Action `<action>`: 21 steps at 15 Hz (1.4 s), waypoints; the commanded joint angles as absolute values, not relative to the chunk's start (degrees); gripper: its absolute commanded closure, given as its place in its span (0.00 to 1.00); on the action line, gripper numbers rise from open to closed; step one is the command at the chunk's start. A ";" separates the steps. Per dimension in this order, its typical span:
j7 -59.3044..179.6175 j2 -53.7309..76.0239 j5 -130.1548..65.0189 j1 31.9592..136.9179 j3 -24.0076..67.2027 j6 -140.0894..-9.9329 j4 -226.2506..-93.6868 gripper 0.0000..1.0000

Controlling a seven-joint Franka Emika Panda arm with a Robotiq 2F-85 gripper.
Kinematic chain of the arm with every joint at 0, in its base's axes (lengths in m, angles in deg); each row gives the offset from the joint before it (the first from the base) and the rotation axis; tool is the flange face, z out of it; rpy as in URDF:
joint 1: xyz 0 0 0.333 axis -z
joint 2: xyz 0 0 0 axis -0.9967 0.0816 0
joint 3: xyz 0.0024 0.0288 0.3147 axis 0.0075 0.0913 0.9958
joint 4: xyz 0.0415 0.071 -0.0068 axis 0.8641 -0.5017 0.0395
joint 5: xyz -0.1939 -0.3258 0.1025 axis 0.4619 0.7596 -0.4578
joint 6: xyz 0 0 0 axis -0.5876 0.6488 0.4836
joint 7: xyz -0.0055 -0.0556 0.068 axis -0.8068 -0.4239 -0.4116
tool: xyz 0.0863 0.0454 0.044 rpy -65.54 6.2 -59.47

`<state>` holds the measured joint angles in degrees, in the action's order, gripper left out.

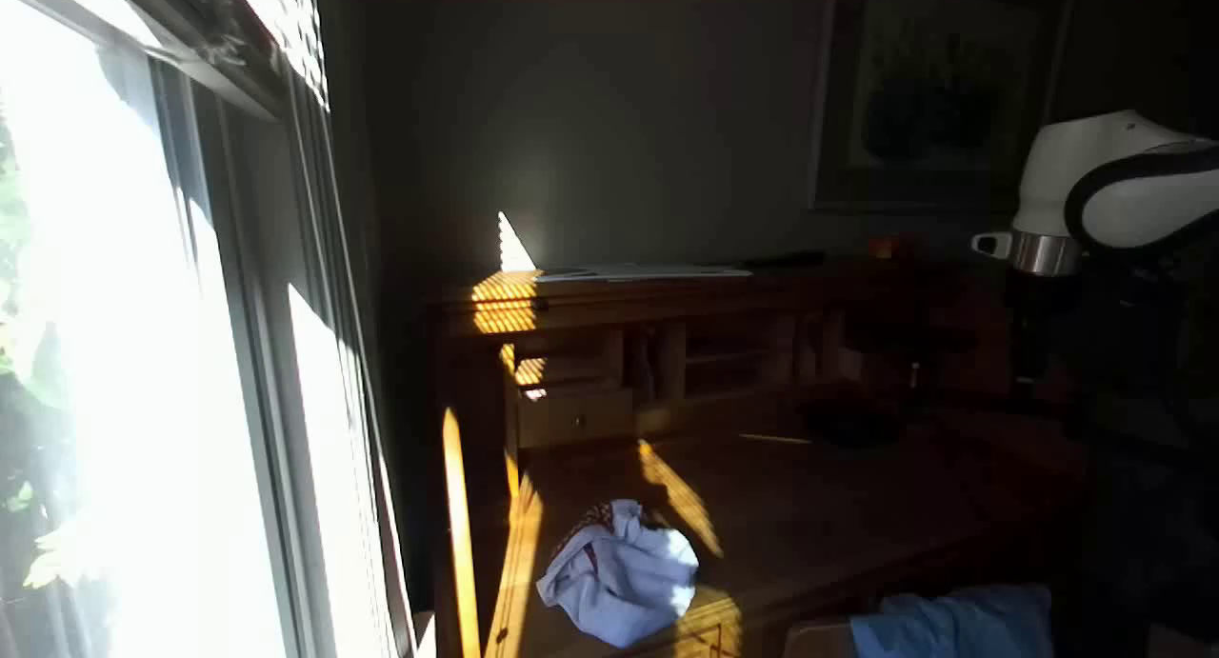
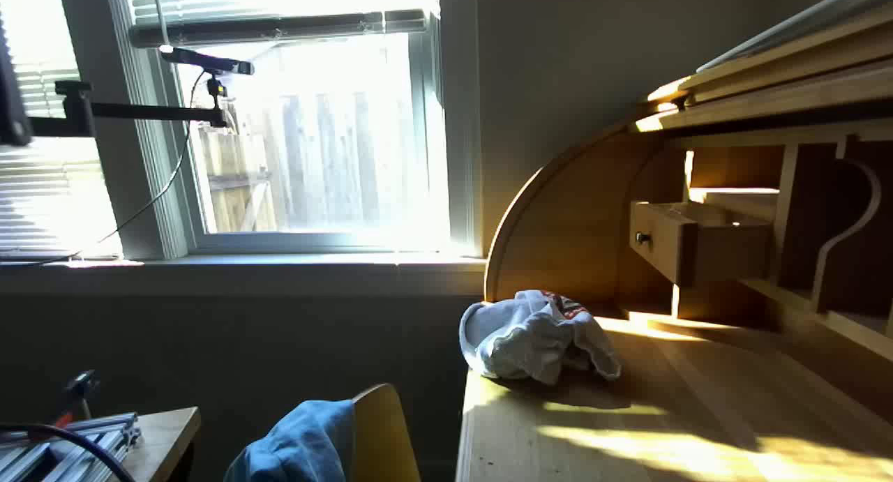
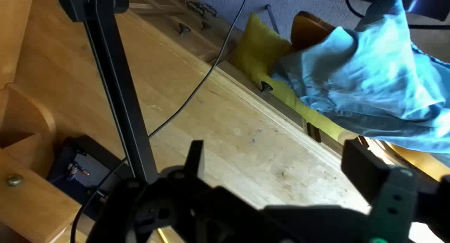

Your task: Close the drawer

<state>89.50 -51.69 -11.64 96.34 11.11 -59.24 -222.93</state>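
A small wooden drawer (image 2: 663,241) with a round metal knob is pulled out of the desk's upper compartments in an exterior view. A drawer front with a knob (image 1: 576,422) also shows dimly in an exterior view. In the wrist view, a wooden drawer front with a brass knob (image 3: 33,197) is at the lower left; I cannot tell if it is the same drawer. My gripper (image 3: 277,162) is open and empty above the desk top, its fingers wide apart and away from that drawer front. The arm (image 1: 1114,182) is at the right; its lower end is lost in shadow.
A crumpled white cloth (image 2: 541,339) lies at the desk's window end. A black post (image 3: 121,95), a thin cable (image 3: 190,98) and a black box (image 3: 95,162) stand near the gripper. A chair with blue cloth (image 3: 372,74) is at the desk's front edge.
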 commanded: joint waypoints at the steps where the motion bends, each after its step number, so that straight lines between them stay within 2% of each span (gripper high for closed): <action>1: 89.36 -51.74 -11.51 96.05 10.93 -58.98 -222.79 0.00; 15: 88.07 -50.96 -11.87 95.32 11.47 -61.12 -223.13 0.00; 21: 79.78 -45.68 -12.87 91.92 17.61 -66.95 -223.54 0.00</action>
<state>84.48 -49.23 -11.97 93.26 14.43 -63.96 -223.38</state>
